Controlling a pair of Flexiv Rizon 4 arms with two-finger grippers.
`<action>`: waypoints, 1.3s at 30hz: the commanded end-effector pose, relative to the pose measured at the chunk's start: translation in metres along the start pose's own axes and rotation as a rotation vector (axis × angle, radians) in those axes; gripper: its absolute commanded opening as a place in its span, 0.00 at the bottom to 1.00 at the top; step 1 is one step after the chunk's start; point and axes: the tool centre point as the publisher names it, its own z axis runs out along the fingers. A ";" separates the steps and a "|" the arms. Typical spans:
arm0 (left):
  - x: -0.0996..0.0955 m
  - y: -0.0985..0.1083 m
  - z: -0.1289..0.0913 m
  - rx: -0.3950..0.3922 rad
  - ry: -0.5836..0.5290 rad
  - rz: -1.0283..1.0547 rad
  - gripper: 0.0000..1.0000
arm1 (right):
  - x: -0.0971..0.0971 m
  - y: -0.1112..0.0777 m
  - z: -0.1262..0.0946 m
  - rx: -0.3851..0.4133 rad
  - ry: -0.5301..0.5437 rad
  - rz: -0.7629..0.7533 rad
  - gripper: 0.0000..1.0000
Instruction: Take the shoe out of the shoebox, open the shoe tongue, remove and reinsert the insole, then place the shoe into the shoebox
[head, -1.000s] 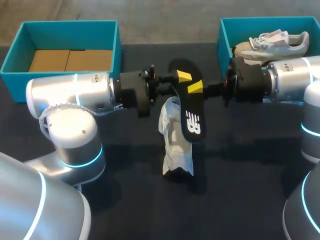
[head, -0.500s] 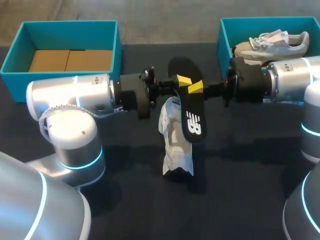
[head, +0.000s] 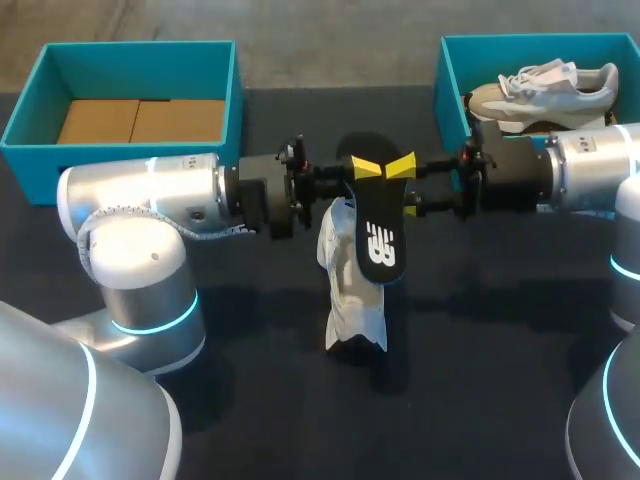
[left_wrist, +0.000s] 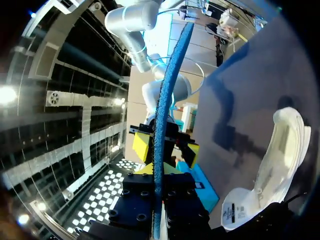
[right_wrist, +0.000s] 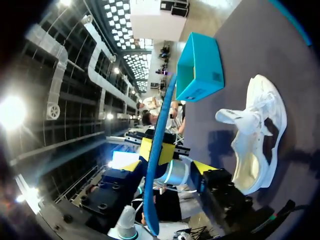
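Note:
The black insole (head: 376, 235) is held roughly level above the table's middle, pinched near the middle of its length in my left gripper (head: 362, 168), which is shut on it. In the left wrist view the insole's blue edge (left_wrist: 163, 100) runs out from between that gripper's (left_wrist: 157, 172) tips. My right gripper (head: 402, 165) faces it from the other side, open, with a finger on either side of the insole (right_wrist: 162, 125) and not touching it, as the right wrist view (right_wrist: 167, 167) shows. The white shoe (head: 352, 300) (left_wrist: 280, 150) (right_wrist: 260, 135) lies on the dark table under the insole, also seen beside the grippers.
A teal shoebox (head: 450, 70) at the back right holds a second pale shoe (head: 550, 85). Another teal box (head: 130, 48) with a cardboard floor stands at the back left (right_wrist: 200, 70). Both arms stretch across the table's middle at the same height.
My right gripper has opened and let go of the insole, drawing back a little to the right. My left gripper closed on the insole and keeps hold of it.

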 end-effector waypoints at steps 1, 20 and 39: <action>0.000 -0.003 -0.009 0.038 0.001 -0.072 0.00 | 0.004 -0.011 -0.014 -0.044 -0.058 -0.037 1.00; 0.004 -0.025 -0.019 0.132 -0.012 -0.470 0.00 | -0.004 -0.011 -0.031 -0.051 -0.275 -0.384 1.00; 0.005 -0.028 -0.020 0.124 -0.005 -0.481 0.00 | -0.007 -0.014 -0.033 -0.051 -0.306 -0.396 1.00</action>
